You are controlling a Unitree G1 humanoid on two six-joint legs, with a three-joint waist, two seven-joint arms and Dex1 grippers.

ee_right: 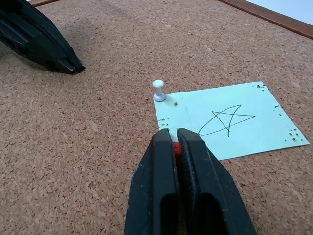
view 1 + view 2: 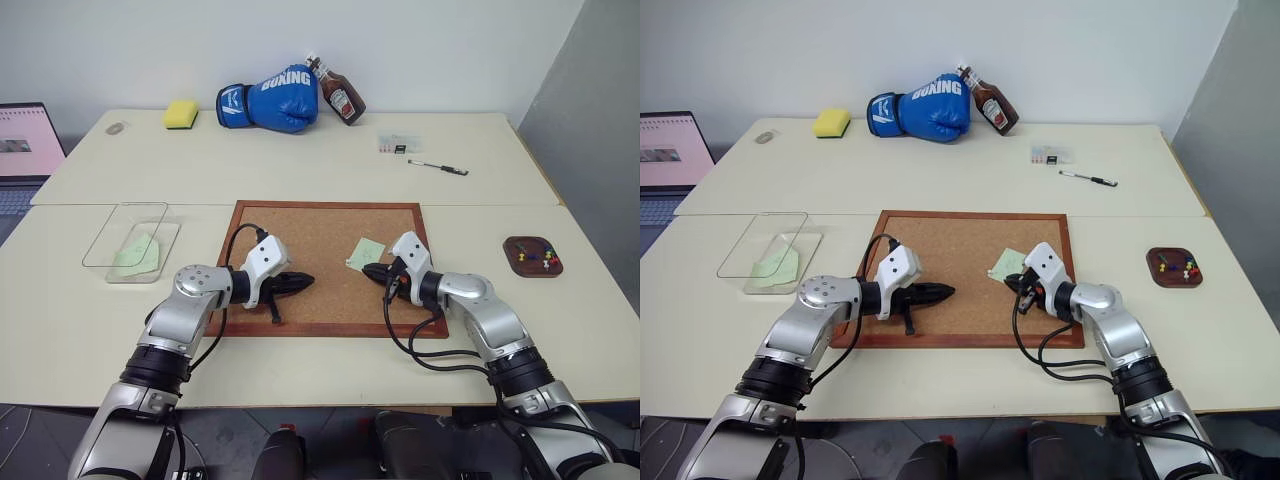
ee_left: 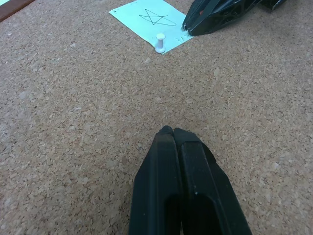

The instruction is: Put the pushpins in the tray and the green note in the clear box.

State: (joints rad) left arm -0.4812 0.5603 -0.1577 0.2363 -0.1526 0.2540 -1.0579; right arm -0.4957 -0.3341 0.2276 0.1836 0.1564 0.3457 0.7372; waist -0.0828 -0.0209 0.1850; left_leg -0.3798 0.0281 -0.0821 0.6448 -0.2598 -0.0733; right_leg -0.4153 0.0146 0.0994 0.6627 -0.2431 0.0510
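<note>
A pale green note [image 1: 230,120] with a drawn star lies on the corkboard [image 2: 300,240], pinned at one corner by a white pushpin [image 1: 158,90]. My right gripper [image 1: 172,133] is at the note's near edge, shut on a red pushpin [image 1: 176,148] whose head shows between the fingertips. My left gripper [image 3: 171,132] is shut and holds nothing, hovering low over bare cork left of the note. The dark brown tray [image 2: 520,245] at the right holds several coloured pushpins [image 2: 546,258]. The clear box [image 2: 100,245] sits at the left with another green slip [image 2: 137,254] inside.
Far side of the table: a yellow sponge [image 2: 181,114], a blue boxing glove [image 2: 272,100], a sauce bottle [image 2: 338,92], a small clear case [image 2: 399,144] and a pen [image 2: 438,167]. A laptop [image 2: 25,150] stands at the far left.
</note>
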